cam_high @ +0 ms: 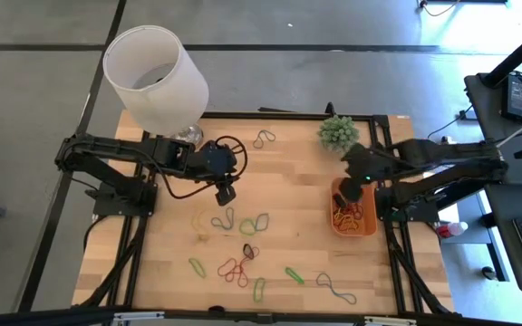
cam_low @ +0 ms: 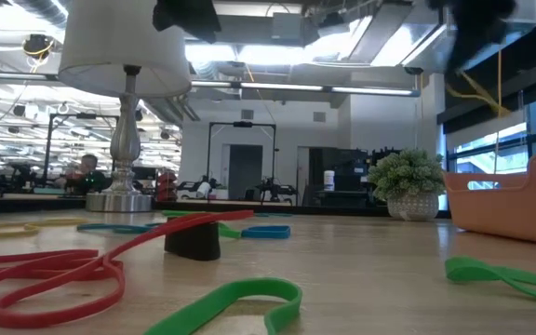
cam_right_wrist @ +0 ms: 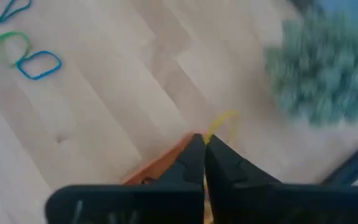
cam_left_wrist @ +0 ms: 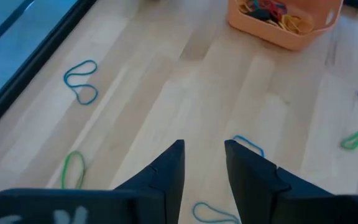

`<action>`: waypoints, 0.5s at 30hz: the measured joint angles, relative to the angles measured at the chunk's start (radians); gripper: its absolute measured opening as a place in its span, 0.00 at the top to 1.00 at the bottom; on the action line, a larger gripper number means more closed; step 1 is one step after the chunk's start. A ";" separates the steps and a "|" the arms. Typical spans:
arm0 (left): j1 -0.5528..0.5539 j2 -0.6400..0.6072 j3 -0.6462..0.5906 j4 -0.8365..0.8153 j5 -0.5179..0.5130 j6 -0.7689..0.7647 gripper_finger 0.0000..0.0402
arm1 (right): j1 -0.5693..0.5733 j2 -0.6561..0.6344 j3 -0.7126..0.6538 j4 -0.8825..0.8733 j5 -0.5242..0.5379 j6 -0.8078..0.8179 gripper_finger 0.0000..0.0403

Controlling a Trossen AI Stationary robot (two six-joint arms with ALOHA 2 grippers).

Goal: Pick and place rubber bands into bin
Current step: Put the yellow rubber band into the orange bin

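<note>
Left hand (cam_high: 227, 192) hovers above wooden table (cam_high: 297, 226).

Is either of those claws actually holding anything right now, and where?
The right tool pinches a yellow rubber band by one end of its loop, above the orange bin. The left tool is open, holding nothing.

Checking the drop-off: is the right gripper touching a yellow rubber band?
Touching. In the right wrist view the right gripper, shut, pinches a yellow rubber band whose loop sticks out past its tips, above the orange bin.
</note>
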 joint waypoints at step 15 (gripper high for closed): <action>0.000 0.000 0.000 0.045 -0.001 -0.005 0.72 | 0.068 -0.122 -0.509 0.206 -0.163 0.307 0.99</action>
